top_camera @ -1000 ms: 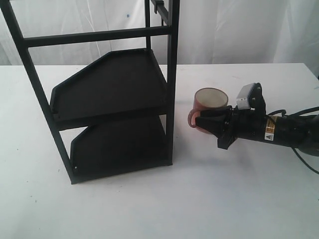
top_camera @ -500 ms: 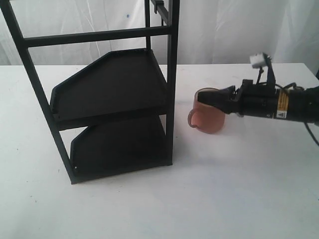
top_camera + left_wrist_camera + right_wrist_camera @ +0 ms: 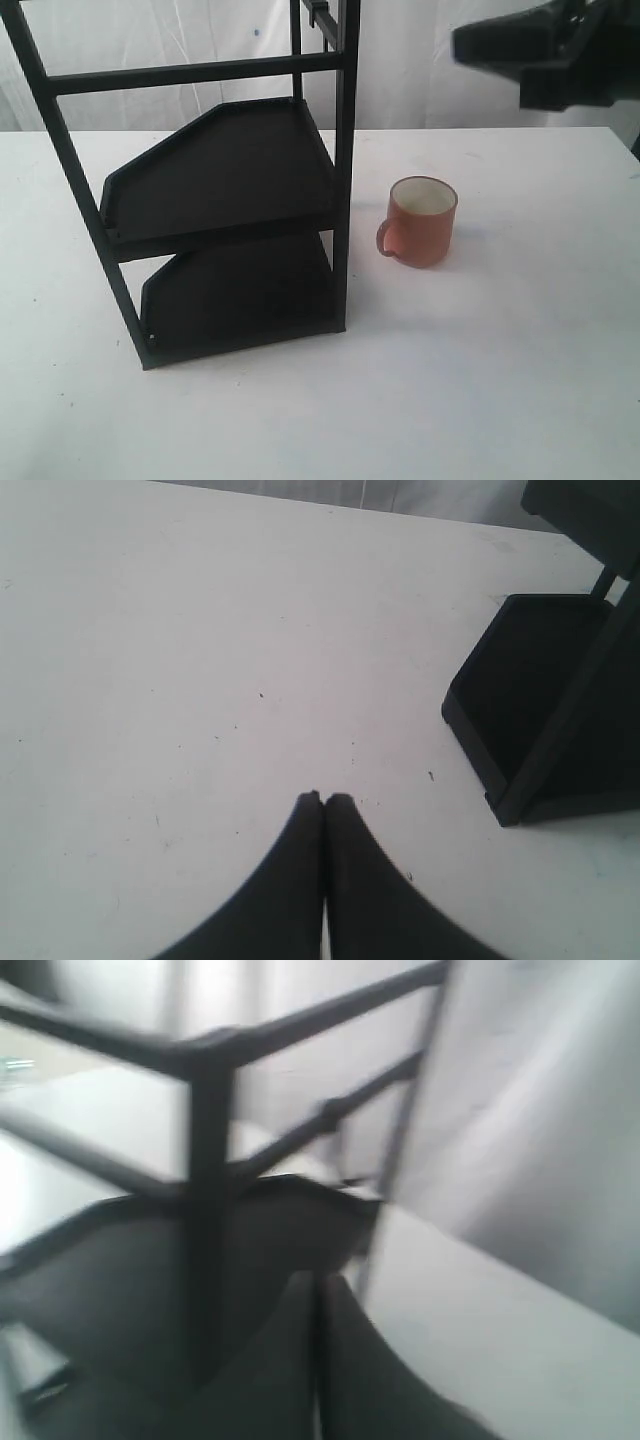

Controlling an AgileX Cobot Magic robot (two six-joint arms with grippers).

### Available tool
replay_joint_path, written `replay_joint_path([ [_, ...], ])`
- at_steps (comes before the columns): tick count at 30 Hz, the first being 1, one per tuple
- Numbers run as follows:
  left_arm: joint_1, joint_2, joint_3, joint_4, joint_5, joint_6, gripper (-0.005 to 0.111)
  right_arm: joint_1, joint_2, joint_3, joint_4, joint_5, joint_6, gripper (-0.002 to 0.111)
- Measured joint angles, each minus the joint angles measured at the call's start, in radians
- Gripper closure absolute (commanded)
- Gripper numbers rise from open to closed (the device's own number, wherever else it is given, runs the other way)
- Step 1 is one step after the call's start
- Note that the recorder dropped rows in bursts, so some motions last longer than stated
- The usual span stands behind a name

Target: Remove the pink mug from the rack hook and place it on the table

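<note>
Reads as the closing step of the task, with the set-down itself judged done. Finds the pink mug (image 3: 420, 222) upright on the table (image 3: 500, 380), mouth up, handle toward 9 o'clock, near the rack (image 3: 345, 200) at roughly 3 o'clock from its front post, touched by nothing. Leaves the rack hook (image 3: 318, 14) bare, high on the frame at about 11 o'clock from the mug and well apart from it. Places the right gripper (image 3: 462, 42) up at about 1 o'clock from the mug, well clear above it, blurred in the exterior view. Shows, in the right wrist view, the right gripper (image 3: 318, 1282) with jaws pressed together, no gap to speak of, nothing between them, only the blurred rack frame beyond. Shows, in the left wrist view, the left gripper (image 3: 322, 800) likewise closed tip to tip, empty, over bare table, with a corner of the lower tray shelf (image 3: 520, 670) near; finds no trace of it in the exterior view. Calls for little next, as a judgement: drawing the right arm away without swinging low across the mug or clipping the rack's upper bars, then parking. Risks, at worst, a knock to the mug from a careless sweep. Otherwise needs no fresh grasp, given a mug steady on its base.
</note>
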Motion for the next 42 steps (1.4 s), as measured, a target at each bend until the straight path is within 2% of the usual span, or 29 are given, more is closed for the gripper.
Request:
replay_joint_path([
  [5, 0.000, 0.000, 0.000, 0.000, 0.000, 0.000, 0.107, 0.000, -0.060, 0.063, -0.012, 0.643, 0.009, 0.108],
  [10, 0.000, 0.000, 0.000, 0.000, 0.000, 0.000, 0.107, 0.000, -0.061, 0.131, -0.010, 1.173, -0.058, 0.108],
  [12, 0.000, 0.000, 0.000, 0.000, 0.000, 0.000, 0.107, 0.000, -0.047, 0.163, -0.010, 1.402, -0.176, 0.108],
  [15, 0.000, 0.000, 0.000, 0.000, 0.000, 0.000, 0.107, -0.044, -0.007, 0.206, 0.028, 1.586, -0.442, 0.108],
  [18, 0.000, 0.000, 0.000, 0.000, 0.000, 0.000, 0.107, -0.105, 0.045, 0.231, 0.232, 1.602, -0.781, 0.108],
  [21, 0.000, 0.000, 0.000, 0.000, 0.000, 0.000, 0.107, -0.139, 0.087, 0.237, 0.640, 1.498, -1.053, 0.108],
  [24, 0.000, 0.000, 0.000, 0.000, 0.000, 0.000, 0.107, -0.141, 0.099, 0.235, 1.159, 1.344, -1.281, 0.108],
  [27, 0.000, 0.000, 0.000, 0.000, 0.000, 0.000, 0.107, -0.133, 0.073, 0.228, 1.736, 1.306, -1.517, 0.108],
  [30, 0.000, 0.000, 0.000, 0.000, 0.000, 0.000, 0.107, -0.105, -0.050, 0.294, 2.162, 1.224, -1.825, 0.108],
  [33, 0.000, 0.000, 0.000, 0.000, 0.000, 0.000, 0.107, -0.089, -0.260, 0.369, 2.350, 1.064, -2.030, 0.108],
  [36, 0.000, 0.000, 0.000, 0.000, 0.000, 0.000, 0.107, -0.089, -0.450, 0.416, 2.353, 0.900, -2.091, 0.108],
  [39, 0.000, 0.000, 0.000, 0.000, 0.000, 0.000, 0.107, -0.089, -0.613, 0.440, 2.270, 0.892, -2.134, 0.108],
  [42, 0.000, 0.000, 0.000, 0.000, 0.000, 0.000, 0.107, -0.089, -0.756, 0.463, 2.210, 0.997, -2.148, 0.108],
])
